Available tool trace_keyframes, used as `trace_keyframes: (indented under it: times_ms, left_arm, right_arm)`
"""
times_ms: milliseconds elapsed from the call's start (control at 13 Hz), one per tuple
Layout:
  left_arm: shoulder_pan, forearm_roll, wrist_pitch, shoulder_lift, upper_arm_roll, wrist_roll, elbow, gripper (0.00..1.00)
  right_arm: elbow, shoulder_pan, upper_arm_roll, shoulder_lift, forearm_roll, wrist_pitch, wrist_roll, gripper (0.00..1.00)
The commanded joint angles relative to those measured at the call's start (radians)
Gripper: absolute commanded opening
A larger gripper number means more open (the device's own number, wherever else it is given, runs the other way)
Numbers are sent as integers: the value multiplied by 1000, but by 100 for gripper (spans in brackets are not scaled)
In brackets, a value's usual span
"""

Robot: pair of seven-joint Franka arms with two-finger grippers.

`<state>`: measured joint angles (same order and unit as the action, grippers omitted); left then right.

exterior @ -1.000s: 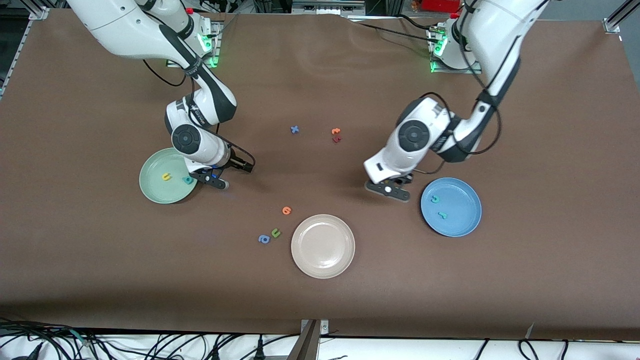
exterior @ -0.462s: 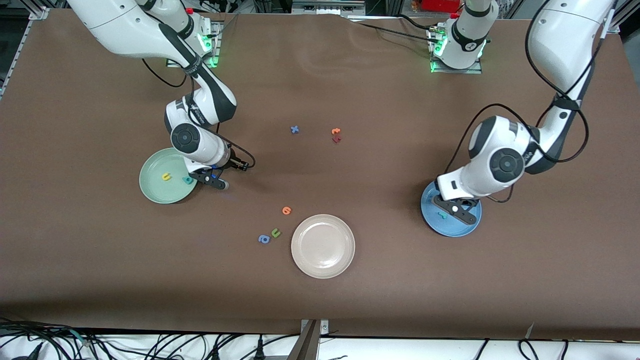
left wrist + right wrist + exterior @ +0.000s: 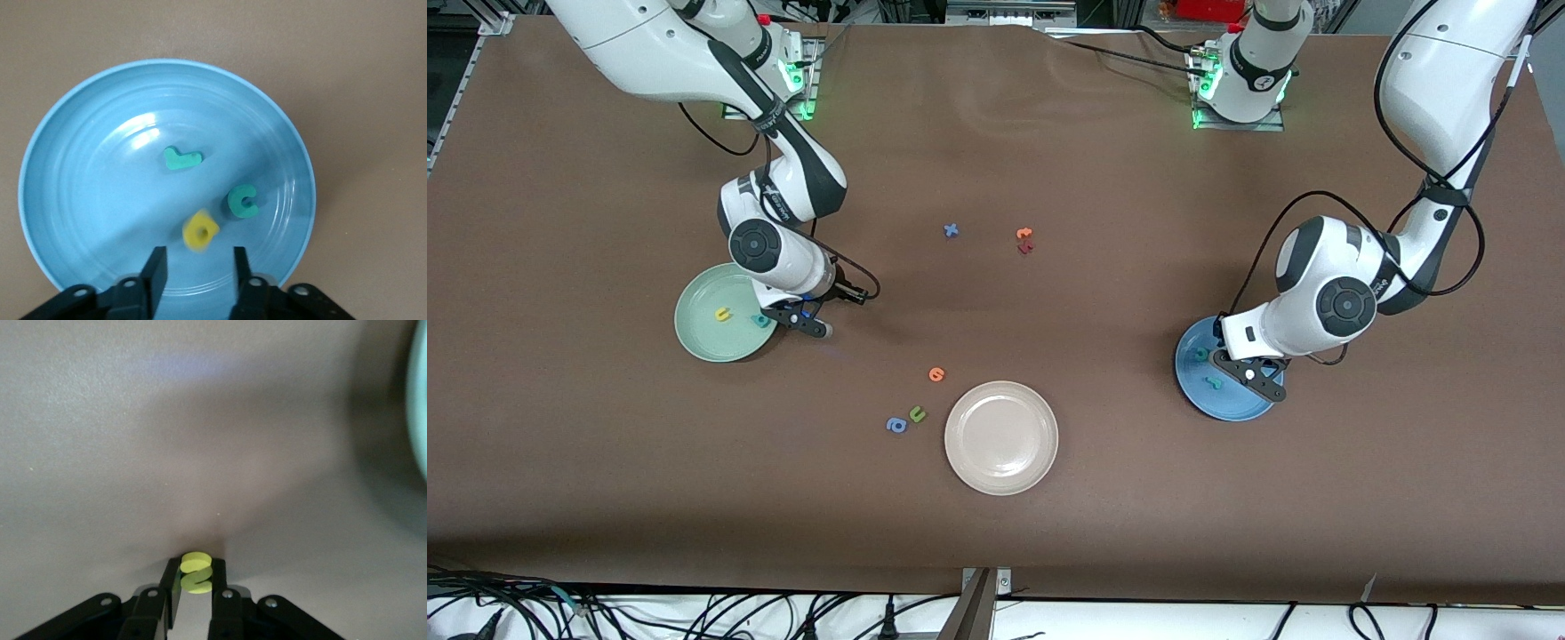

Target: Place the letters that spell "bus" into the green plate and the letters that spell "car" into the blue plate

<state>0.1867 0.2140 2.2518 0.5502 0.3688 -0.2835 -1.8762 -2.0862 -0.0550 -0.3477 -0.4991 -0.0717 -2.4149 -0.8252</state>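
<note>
Brown tabletop [image 3: 1103, 533], catalogued from the front view.

Round pale mint-green shallow plate [image 3: 698, 333], left of centre: holds a tiny yellow foam "u" [image 3: 722, 314] and a teal foam "b" [image 3: 761, 320] at its rim.

Right gripper [image 3: 807, 322], just beside that plate toward the frame's centre, low over the table: jaws clenched on a tiny yellow foam "s" [image 3: 195, 572], seen in the right wrist view.

Round mid-blue shallow plate [image 3: 1232, 407], right of centre: holds a teal foam "r" [image 3: 181, 159] and a teal foam "c" [image 3: 242, 201]. A yellow foam "a" [image 3: 201, 230] shows blurred over the plate, just clear of the fingertips.

Left gripper [image 3: 197, 267], over the blue plate: jaws released, parted, grasping nothing.

Round beige-white plate [image 3: 1001, 437], lower centre.

Loose foam letters: orange [image 3: 936, 374], green "u" [image 3: 917, 413] and blue "a" [image 3: 896, 425] near the beige-white plate; blue cross-shaped piece [image 3: 951, 230], orange [image 3: 1024, 234] and dark red [image 3: 1025, 248] in the upper centre.
</note>
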Motion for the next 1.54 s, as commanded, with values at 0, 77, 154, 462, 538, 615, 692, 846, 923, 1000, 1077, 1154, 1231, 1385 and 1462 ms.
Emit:
trace_keyframes:
  times_ms: [0, 77, 154, 462, 538, 615, 692, 846, 923, 1000, 1077, 1154, 1231, 1385, 1462]
  left_arm:
    - [5, -7, -12, -12, 22, -20, 9, 100]
    - [13, -7, -43, -36, 44, -13, 12, 100]
    - [13, -13, -108, -65, 59, -8, 32, 100]
    - [2, -154, -569, -131, 71, 25, 282, 100]
    - [2, -154, -675, -134, 76, 42, 357, 100]
    - [3, -154, -737, -165, 79, 52, 389, 100]
    - [14, -154, -791, -197, 75, 46, 403, 100]
    - [5, -140, -830, -274, 56, 40, 428, 100]
    - [-7, -146, -822, -320, 24, 47, 422, 100]
    - [-53, -153, -804, -338, -64, 47, 424, 100]
    - [-149, -156, -775, -361, -188, 47, 422, 100]
    - [-186, -182, -746, -377, -256, 50, 411, 100]
    - [-191, -238, -694, -391, -270, 62, 384, 100]
    - [-284, -272, -602, -440, -379, 177, 320, 100]
    - [-306, -274, -600, -473, -407, 200, 284, 100]
  right_arm:
    - [121, 3, 27, 69, -5, 242, 18, 8]
    - [180, 4, 41, 79, -7, 355, 47, 8]
    - [227, 4, 82, 89, -7, 446, 111, 8]
    - [201, 9, 275, 93, 3, 479, 490, 8]
    - [168, 14, 298, 85, 12, 455, 533, 8]
    - [128, 15, 300, 82, 15, 407, 547, 8]
    - [86, 15, 300, 79, 16, 361, 546, 8]
    - [19, 15, 300, 73, 16, 268, 548, 9]
    - [11, 15, 300, 67, 16, 254, 548, 16]
    - [12, 15, 300, 67, 16, 254, 548, 39]
    - [15, 14, 300, 68, 16, 254, 548, 73]
    - [21, 14, 300, 74, 16, 257, 546, 94]
    - [38, 14, 300, 86, 16, 267, 546, 99]
    - [105, 14, 297, 120, 16, 340, 537, 99]
    - [164, 12, 296, 126, 15, 405, 537, 99]
